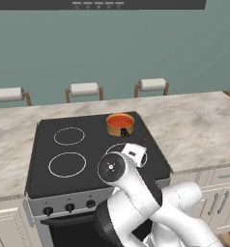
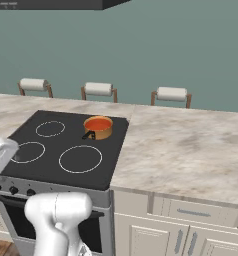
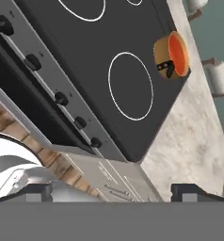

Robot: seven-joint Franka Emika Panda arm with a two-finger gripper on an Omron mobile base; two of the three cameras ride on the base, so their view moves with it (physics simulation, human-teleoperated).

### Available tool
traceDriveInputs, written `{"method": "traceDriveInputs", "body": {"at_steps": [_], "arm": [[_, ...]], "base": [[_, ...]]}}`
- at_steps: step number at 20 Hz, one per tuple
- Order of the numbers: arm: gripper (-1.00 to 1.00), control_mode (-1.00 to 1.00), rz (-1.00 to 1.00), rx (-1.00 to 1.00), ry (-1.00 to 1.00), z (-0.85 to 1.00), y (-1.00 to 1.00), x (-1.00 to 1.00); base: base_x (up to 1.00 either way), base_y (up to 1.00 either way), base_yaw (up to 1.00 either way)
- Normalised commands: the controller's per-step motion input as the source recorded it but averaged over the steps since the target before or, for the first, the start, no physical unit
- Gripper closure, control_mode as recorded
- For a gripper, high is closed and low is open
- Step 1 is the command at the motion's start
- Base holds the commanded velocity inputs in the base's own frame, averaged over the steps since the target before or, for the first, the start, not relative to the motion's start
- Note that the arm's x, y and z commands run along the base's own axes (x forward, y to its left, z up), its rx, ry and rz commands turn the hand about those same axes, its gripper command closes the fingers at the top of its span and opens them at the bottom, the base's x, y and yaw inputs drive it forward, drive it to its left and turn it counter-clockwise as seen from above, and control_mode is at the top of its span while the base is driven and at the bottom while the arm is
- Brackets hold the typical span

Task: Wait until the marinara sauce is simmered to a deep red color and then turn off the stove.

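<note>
**Jaws wide, nothing held**

Spread fully apart and empty — gripper poised above the front of the stove, looking down on the row of black knobs. Well apart from the copper pot on the rear right ring — marinara sauce inside, orange-red. Marble counter alongside; three stools beyond.

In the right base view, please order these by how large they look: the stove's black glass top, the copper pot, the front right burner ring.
1. Stove glass top, largest.
2. Front right burner ring.
3. Copper pot, smallest, though it stands farther from the camera.
</note>
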Motion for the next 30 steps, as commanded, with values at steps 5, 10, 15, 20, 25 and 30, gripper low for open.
{"method": "traceDriveInputs", "body": {"at_steps": [5, 10, 15, 20, 25, 30], "arm": [[-1.00, -1.00, 0.27, -0.29, -0.03, -0.41, 0.58, -0.20], [-1.00, -1.00, 0.32, -0.29, -0.08, -0.46, 0.45, -0.29], [-1.00, -1.00, 0.31, -0.23, -0.07, -0.47, 0.27, -0.16], [-1.00, -1.00, 0.25, -0.18, -0.02, -0.48, 0.03, 0.00], [-1.00, -1.00, 0.12, -0.14, -0.02, -0.32, 0.01, 0.18], [-1.00, -1.00, 0.06, -0.05, -0.06, -0.27, 0.03, 0.24]], "base": [[0.00, 0.00, 0.00], [0.00, 0.00, 0.00], [0.00, 0.00, 0.00], [0.00, 0.00, 0.00], [0.00, 0.00, 0.00], [0.00, 0.00, 0.00]]}}
